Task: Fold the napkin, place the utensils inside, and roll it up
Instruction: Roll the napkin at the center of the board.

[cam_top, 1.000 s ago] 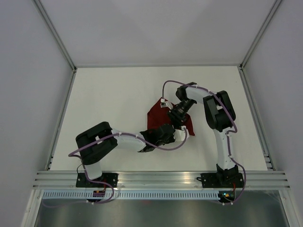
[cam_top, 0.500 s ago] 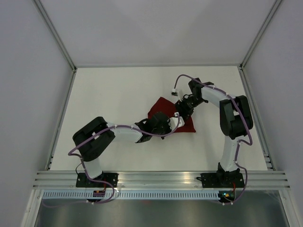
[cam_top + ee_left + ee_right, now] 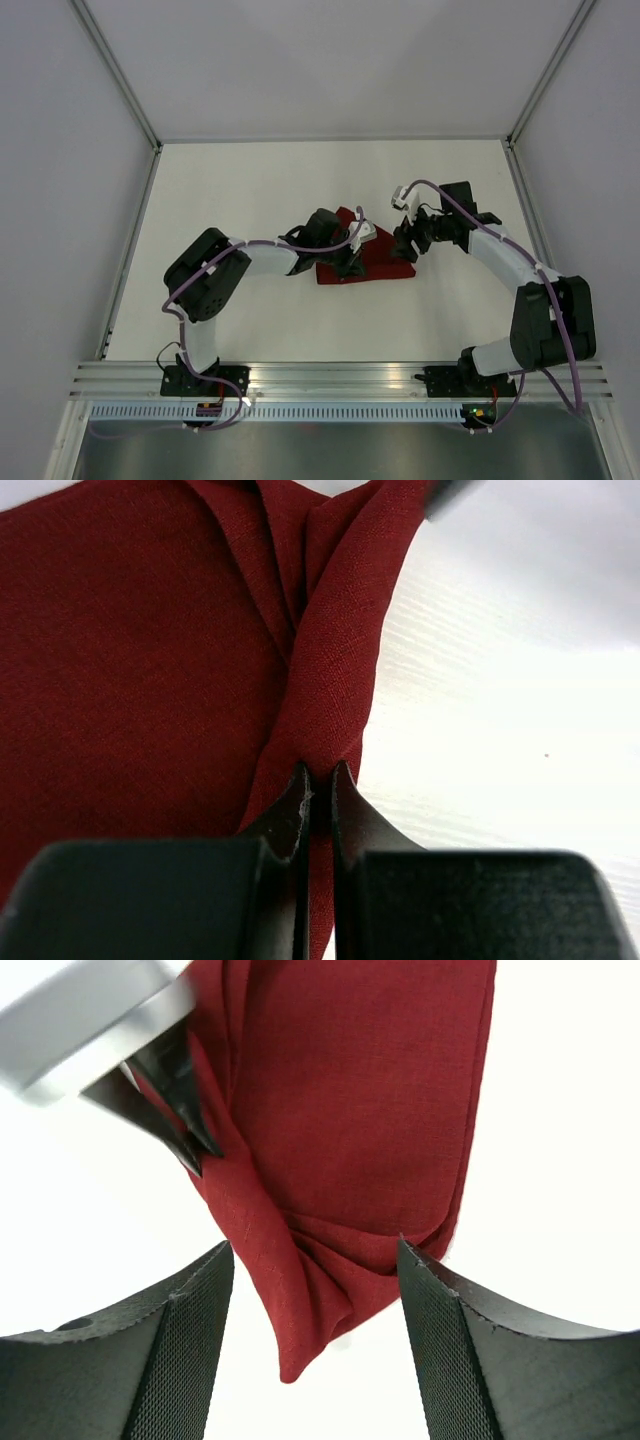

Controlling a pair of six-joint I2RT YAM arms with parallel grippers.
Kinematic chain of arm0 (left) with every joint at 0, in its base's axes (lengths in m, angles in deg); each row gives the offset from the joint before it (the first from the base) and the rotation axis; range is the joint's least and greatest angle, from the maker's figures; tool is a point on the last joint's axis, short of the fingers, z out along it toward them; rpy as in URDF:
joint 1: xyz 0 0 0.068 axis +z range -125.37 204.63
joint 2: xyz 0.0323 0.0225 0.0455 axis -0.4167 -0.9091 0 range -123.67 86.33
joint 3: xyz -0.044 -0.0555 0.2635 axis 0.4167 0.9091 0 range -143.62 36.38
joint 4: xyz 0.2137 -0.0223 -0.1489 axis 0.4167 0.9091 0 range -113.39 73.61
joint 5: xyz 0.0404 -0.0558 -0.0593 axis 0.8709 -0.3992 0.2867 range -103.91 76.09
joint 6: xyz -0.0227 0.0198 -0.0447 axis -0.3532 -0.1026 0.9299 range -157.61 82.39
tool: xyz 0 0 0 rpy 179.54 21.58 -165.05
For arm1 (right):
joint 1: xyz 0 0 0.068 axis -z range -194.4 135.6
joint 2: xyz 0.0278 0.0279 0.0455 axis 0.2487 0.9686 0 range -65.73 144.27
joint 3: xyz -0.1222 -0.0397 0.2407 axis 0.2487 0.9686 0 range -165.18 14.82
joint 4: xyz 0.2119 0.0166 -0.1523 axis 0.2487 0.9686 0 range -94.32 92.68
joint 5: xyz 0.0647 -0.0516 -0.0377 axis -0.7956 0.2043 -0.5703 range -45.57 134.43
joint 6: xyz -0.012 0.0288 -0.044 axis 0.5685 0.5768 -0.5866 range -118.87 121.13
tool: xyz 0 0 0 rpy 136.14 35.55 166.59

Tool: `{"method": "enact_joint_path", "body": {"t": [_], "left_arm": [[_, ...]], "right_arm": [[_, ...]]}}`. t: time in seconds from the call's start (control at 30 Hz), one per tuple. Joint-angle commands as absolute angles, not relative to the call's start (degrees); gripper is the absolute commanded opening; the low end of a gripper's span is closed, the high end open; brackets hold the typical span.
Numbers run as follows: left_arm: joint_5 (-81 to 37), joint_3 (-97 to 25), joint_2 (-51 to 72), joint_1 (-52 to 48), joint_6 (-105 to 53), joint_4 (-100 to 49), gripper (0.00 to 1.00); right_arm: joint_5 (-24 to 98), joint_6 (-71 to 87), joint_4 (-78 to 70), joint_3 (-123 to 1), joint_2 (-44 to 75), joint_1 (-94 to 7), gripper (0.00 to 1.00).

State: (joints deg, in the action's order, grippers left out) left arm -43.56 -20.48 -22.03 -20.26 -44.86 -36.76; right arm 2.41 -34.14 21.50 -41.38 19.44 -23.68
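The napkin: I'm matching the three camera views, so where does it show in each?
Top external: napkin mid-table, between the two arms' tips.
Left wrist: napkin fills the left and top, a fold pinched in the shut left gripper.
Right wrist: napkin upper centre, one corner between the open right gripper fingers.
Shared landmark: the left gripper's pinch on the fold, visible in all three.
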Motion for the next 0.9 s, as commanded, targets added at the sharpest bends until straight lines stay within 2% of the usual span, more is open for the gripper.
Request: {"method": "enact_joint_path", "body": {"t": [0.0, 0.23, 0.4, 0.63, 0.87], "left_arm": [[-55.11, -20.56, -29.42, -19.32, -40.43, -21.83, 0.02], [-63.3, -25.49, -35.04, -15.9, -40.16, -15.31, 0.02], [-68.66, -28.91, -37.94, -13.43, -40.69, -10.57, 0.02], [-71.48, -32.7, -40.06, -12.03, -42.36, -5.2, 0.02], [-71.66, -35.42, -40.41, -11.15, -44.12, -1.69, 0.02]], "right_arm": [[3.46, -41.49, 14.41, -34.77, 14.53, -25.37, 0.72], [18.12, -47.12, 1.07, -20.35, 4.86, -38.03, 0.74], [24.56, -49.23, -7.56, -14.63, 4.31, -45.76, 0.76], [26.24, -50.02, -7.05, -14.45, 8.01, -49.81, 0.74], [24.66, -50.47, -1.69, -15.76, 11.44, -52.19, 0.62]]}}
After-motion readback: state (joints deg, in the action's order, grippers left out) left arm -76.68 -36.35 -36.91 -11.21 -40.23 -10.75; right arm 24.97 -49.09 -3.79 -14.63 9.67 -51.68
